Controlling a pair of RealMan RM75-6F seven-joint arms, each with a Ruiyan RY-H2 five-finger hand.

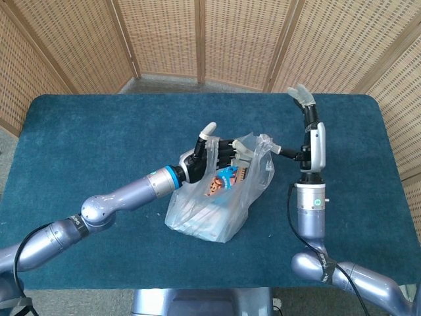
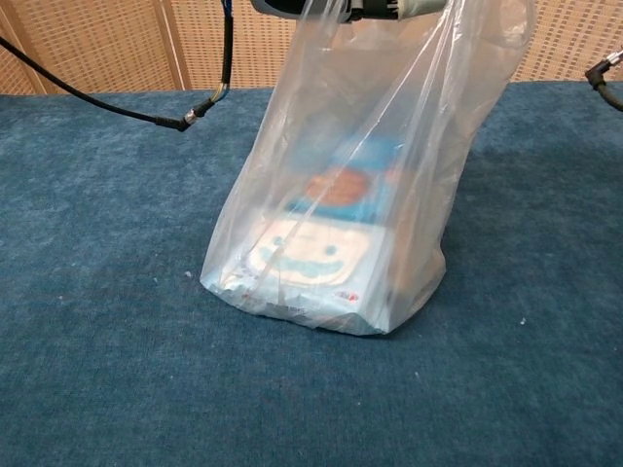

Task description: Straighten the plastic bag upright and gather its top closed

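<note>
A clear plastic bag (image 1: 214,204) stands upright mid-table with a blue and white snack packet (image 1: 222,181) inside. In the chest view the plastic bag (image 2: 389,146) rises to the top edge, the packet (image 2: 316,253) leaning in its base. My left hand (image 1: 214,155) grips the left side of the bag's rim, fingers reaching past the film. My right hand (image 1: 310,135) stands upright at the bag's right, upper fingers pointing up, thumb hooking the bag's right top corner (image 1: 268,146). A sliver of my left hand (image 2: 350,8) shows at the chest view's top. The bag's mouth is narrow between the hands.
The blue cloth table (image 1: 99,131) is ringed by wicker screens (image 1: 197,39) at the back. A black cable (image 2: 146,119) hangs from the left arm over the table, left of the bag. Another cable end (image 2: 604,73) shows at the right edge.
</note>
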